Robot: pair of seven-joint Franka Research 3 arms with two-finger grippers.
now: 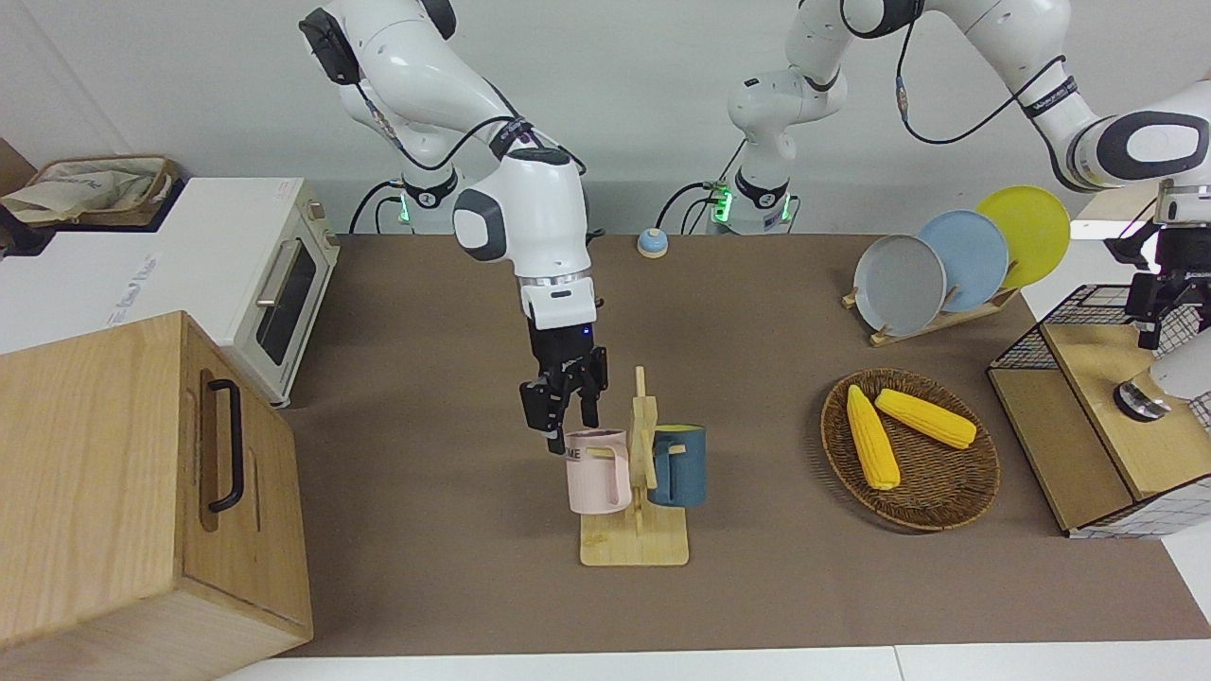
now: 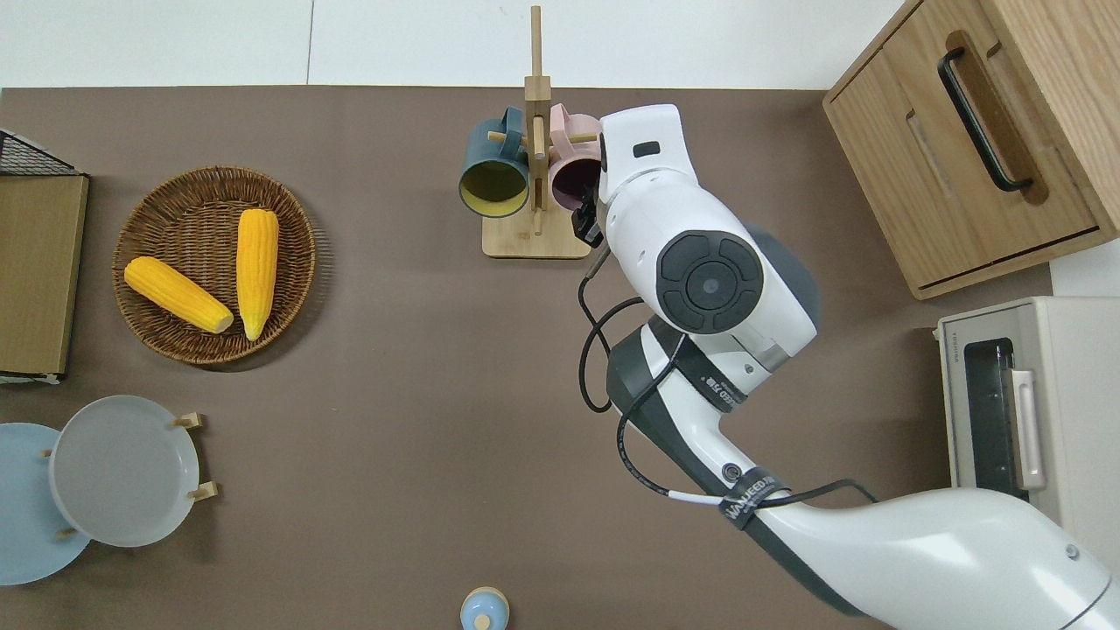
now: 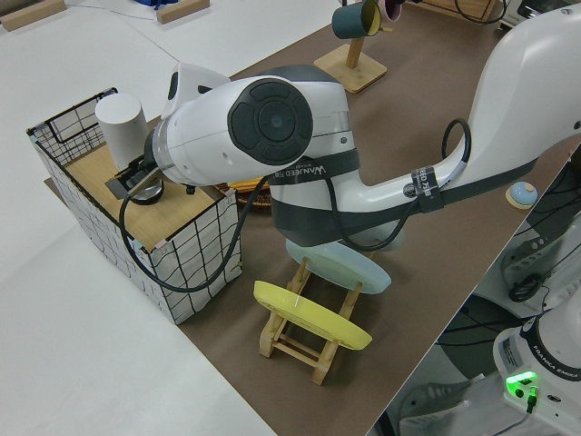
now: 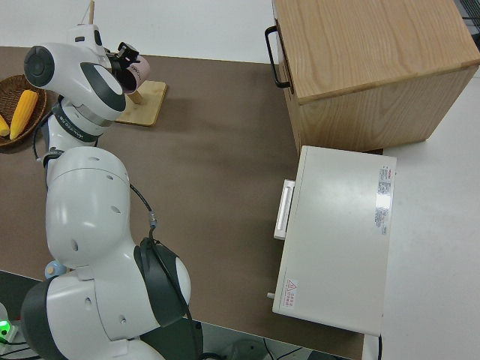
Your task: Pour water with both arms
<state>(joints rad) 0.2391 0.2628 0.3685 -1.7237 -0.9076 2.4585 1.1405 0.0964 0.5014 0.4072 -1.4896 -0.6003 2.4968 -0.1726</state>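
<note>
Front view shows the right gripper point(image 1: 565, 405) with fingers spread astride the rim of the pink mug point(image 1: 598, 470) hanging on the wooden rack point(image 1: 636, 539), seemingly to lift it, while the left gripper point(image 1: 1159, 301) hovers over the wire basket point(image 1: 1041, 348), its fingers wide open.

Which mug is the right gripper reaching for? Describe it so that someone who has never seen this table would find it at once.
Find the wooden mug rack near the table's middle, between the wooden cabinet and the corn basket. Two mugs hang on it, and the right gripper is at the rim of the pink mug, on the rack's cabinet side. Its neighbour is the dark blue mug with a yellow inside.
</note>
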